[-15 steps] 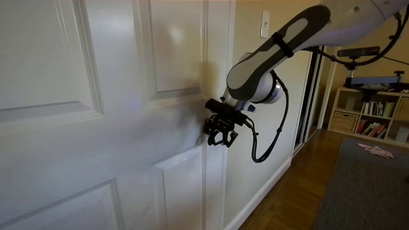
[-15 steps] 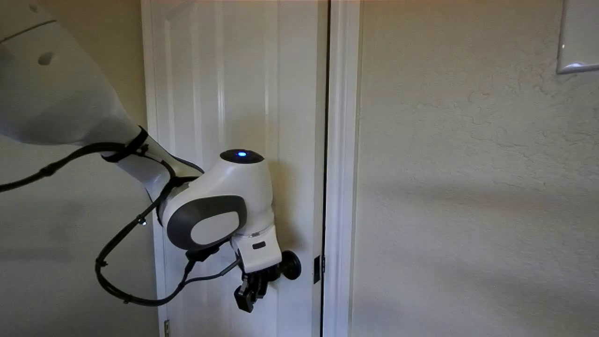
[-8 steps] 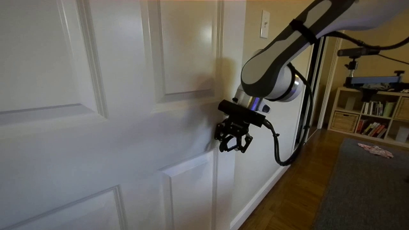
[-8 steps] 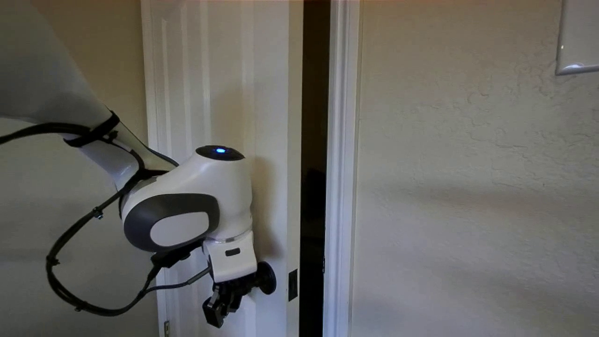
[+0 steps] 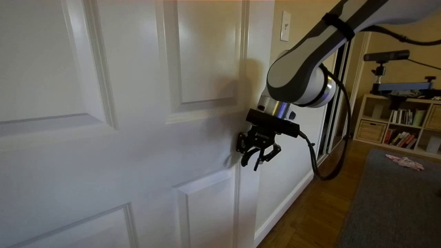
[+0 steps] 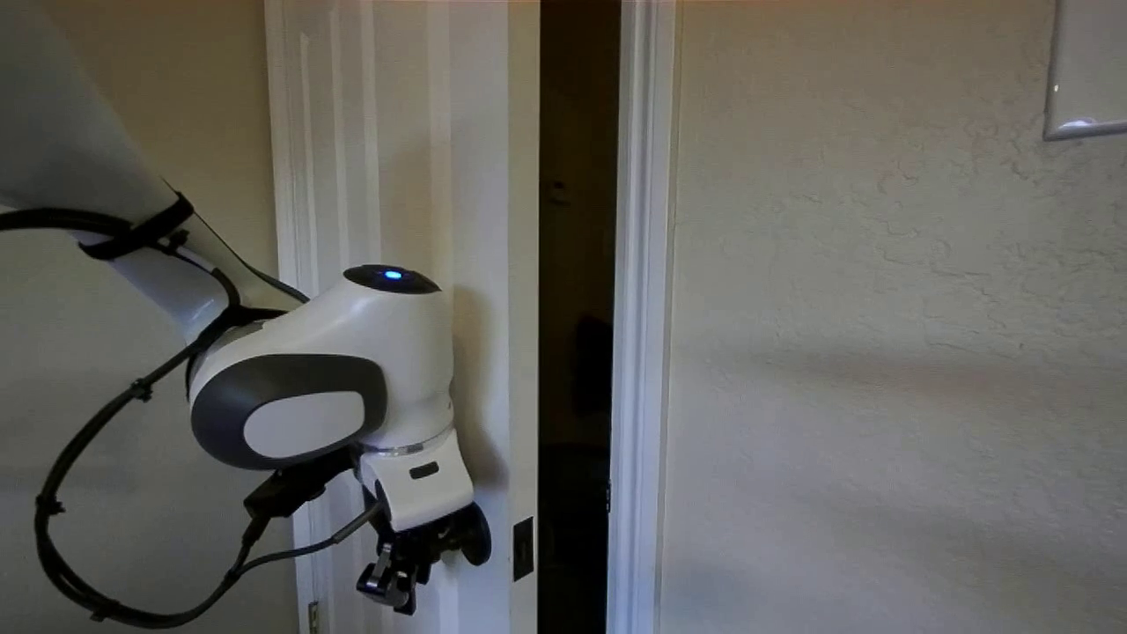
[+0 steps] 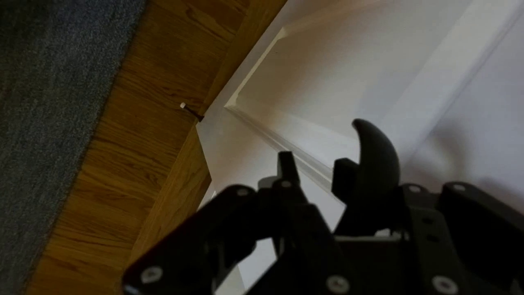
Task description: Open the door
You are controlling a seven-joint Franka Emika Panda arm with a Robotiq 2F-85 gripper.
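The white panelled door (image 5: pixel 210 206) stands ajar; in an exterior view the door (image 6: pixel 480 220) shows its free edge apart from the frame. The black round base of the handle (image 6: pixel 476 534) shows beside my gripper (image 6: pixel 387 588); most of the lever is hidden. In an exterior view my gripper (image 5: pixel 249 166) points down close against the door near its free edge. In the wrist view my gripper (image 7: pixel 315 164) has a gap between its fingertips. A curved dark piece (image 7: pixel 378 155) sits at the right finger; it may be the lever. I cannot tell whether it is pinched.
A dark doorway gap (image 6: pixel 577 264) lies between the door and the white frame (image 6: pixel 644 308). A small doorstop (image 7: pixel 191 111) shows at the door's bottom corner. The arm's cable loop (image 6: pixel 53 528) hangs out. A rug (image 5: pixel 386 199) and a shelf (image 5: pixel 370 132) are beyond.
The door has swung from nearly closed to partly open, and the dark gap has widened. My gripper has moved along with the door's handle. One fingertip now points further down.
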